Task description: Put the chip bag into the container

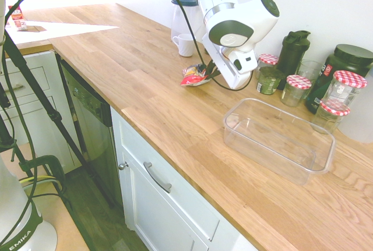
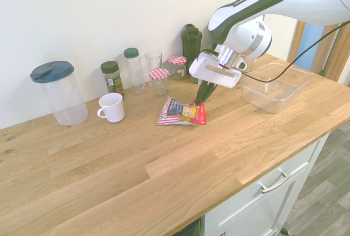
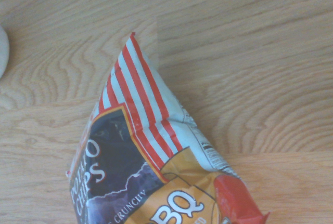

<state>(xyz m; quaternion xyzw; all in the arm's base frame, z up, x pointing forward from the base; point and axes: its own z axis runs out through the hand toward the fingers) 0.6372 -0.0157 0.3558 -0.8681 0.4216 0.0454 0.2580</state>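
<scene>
While the crinkled red foil chip bag (image 2: 182,112) lies on the wooden counter (image 2: 109,159) | two-finger gripper (image 2: 200,97) pinches its red edge, probably for lifting | clear rectangular plastic container (image 2: 276,87) waits nearby, empty

Franka arm (image 2: 262,0): glossy white rounded shells, dark grey/black band along the link, small white lettering printed on that band. Joint caps dark grey, oval. Wrist has a silver metallic ring above a white boxy gripper (image 2: 199,98) body; fingers (image 2: 202,91) dark and slim. Thin black cable (image 2: 306,52) loops from the wrist back up the arm.
</scene>
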